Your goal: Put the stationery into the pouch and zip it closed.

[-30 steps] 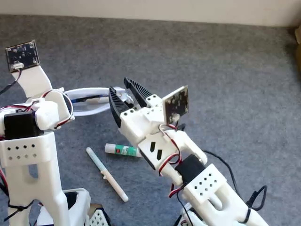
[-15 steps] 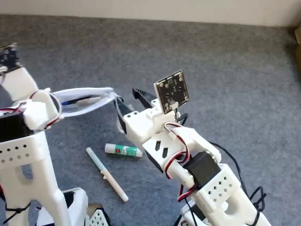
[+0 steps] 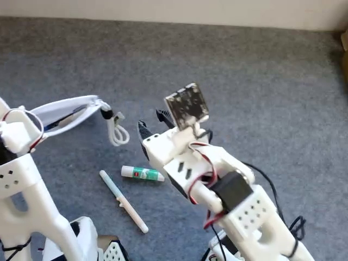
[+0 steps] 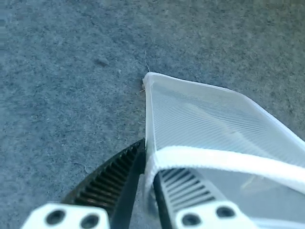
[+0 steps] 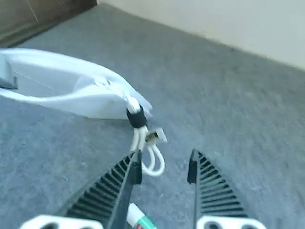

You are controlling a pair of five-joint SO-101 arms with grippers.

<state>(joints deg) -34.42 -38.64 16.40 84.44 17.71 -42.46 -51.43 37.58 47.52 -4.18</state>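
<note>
The left gripper (image 4: 148,160) has its 2 fingers pressed together on the edge of the white mesh pouch (image 3: 68,111), pinching the fabric just beside the thick white band along the pouch's rim. In the high view the pouch stretches from the left arm toward the middle of the grey carpet (image 3: 261,81), with its free end pointing at the right arm. Whether that end touches the carpet cannot be told. A dark zipper pull sits at the free end, and a white cord loop (image 3: 117,134) hangs from it with a small tag beside it. The right gripper (image 5: 165,160) hovers near this cord with its 2 fingers spread apart and nothing between them. From its own wrist view the loop lies just off the tip of 1 finger, and the pouch is a little farther off. 2 pieces of stationery lie on the carpet outside the pouch. 1 is a white glue stick (image 3: 142,173) with a green label, lying just beside the right arm's wrist. The other is a pale pen (image 3: 123,202), lying at a slant near the glue stick, between the bases of the 2 arms. A light wall (image 3: 174,10) borders the far edge of the carpet.
</note>
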